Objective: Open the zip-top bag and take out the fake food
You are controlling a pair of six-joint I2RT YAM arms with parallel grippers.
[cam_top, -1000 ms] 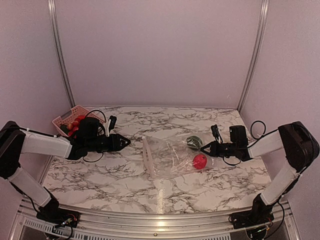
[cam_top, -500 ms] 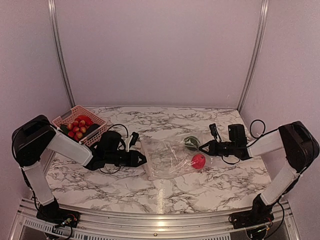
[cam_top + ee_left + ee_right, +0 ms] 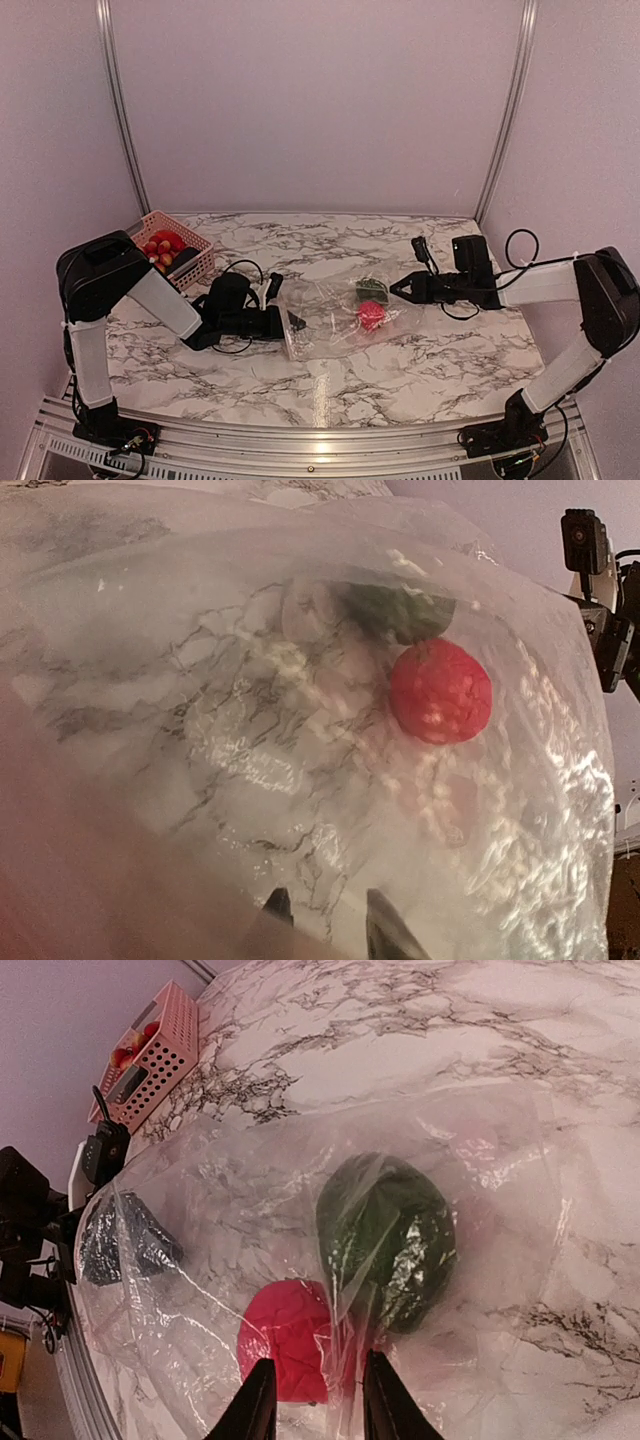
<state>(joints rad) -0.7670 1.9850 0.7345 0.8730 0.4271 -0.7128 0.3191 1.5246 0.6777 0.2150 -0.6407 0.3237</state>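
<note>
The clear zip-top bag (image 3: 335,318) lies on the marble, its mouth toward the left arm. Inside are two pieces of fake food: a red one (image 3: 371,315) (image 3: 440,690) (image 3: 290,1340) and a dark green one (image 3: 371,291) (image 3: 395,610) (image 3: 390,1240). My left gripper (image 3: 292,322) (image 3: 330,920) is pushed into the bag's mouth with its jaws apart; film fills its view and nothing solid sits between the tips. My right gripper (image 3: 396,288) (image 3: 318,1400) is at the bag's far end, jaws slightly apart, with a raised fold of bag film standing between them.
A pink slatted basket (image 3: 190,262) (image 3: 160,1050) with several small red and orange toy fruits stands at the back left. Cables trail behind both wrists. The table's metal rail runs along the near edge.
My left gripper travelled right from beside the basket into the bag's mouth. My right gripper rose a little at the bag's far end, the two pieces slid left, and its jaws parted.
</note>
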